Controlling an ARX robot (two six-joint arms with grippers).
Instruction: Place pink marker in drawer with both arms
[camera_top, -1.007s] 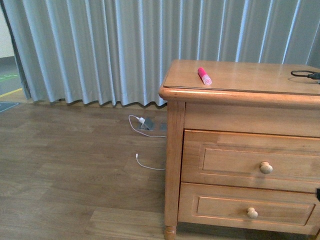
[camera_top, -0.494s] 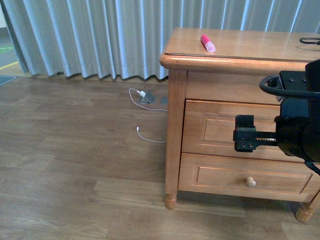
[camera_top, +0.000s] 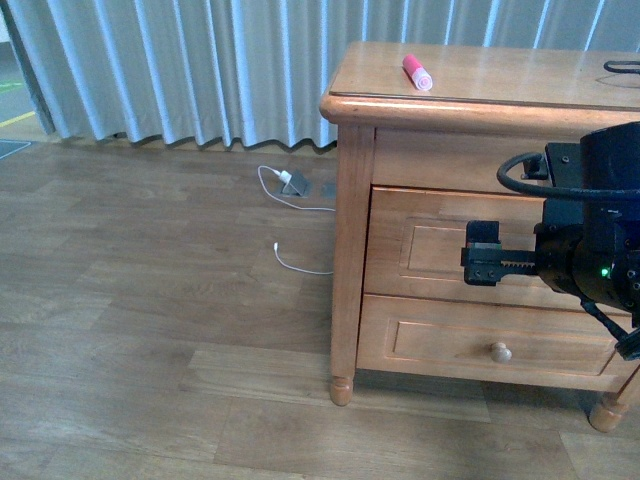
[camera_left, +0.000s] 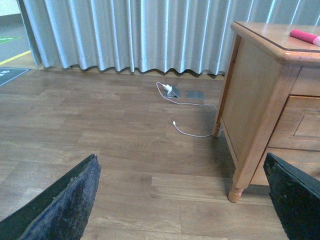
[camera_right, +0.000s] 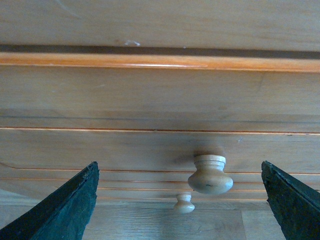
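Right gripper (camera_right: 179, 170) is spread wide and empty, and the drawer's (camera_right: 125, 145) pale knob (camera_right: 210, 174) shows between its jaws, untouched. Left gripper (camera_left: 180, 160) is also wide open, holding nothing, over the wooden floor (camera_left: 100, 130). In the front view the pink marker (camera_top: 417, 72) lies on the chest (camera_top: 350, 250) top, at eleven o'clock from the right gripper.

- Chest (camera_top: 352, 250): honey-brown wood, varnished, its top glossy with light streaks.
- Drawer (camera_top: 430, 250) knob (camera_right: 210, 174): paler wood, smooth, satin.
- Pink marker (camera_top: 417, 72): shiny plastic.
- Floor (camera_top: 150, 300): wood-grain planks, low sheen.
- Curtain (camera_top: 200, 70): pale grey cloth, pleated, matt.
- White cable (camera_top: 300, 268): smooth plastic sheath.
- Right end effector (camera_right: 179, 165) fingers (camera_right: 60, 210): black, matt, grainy-surfaced.
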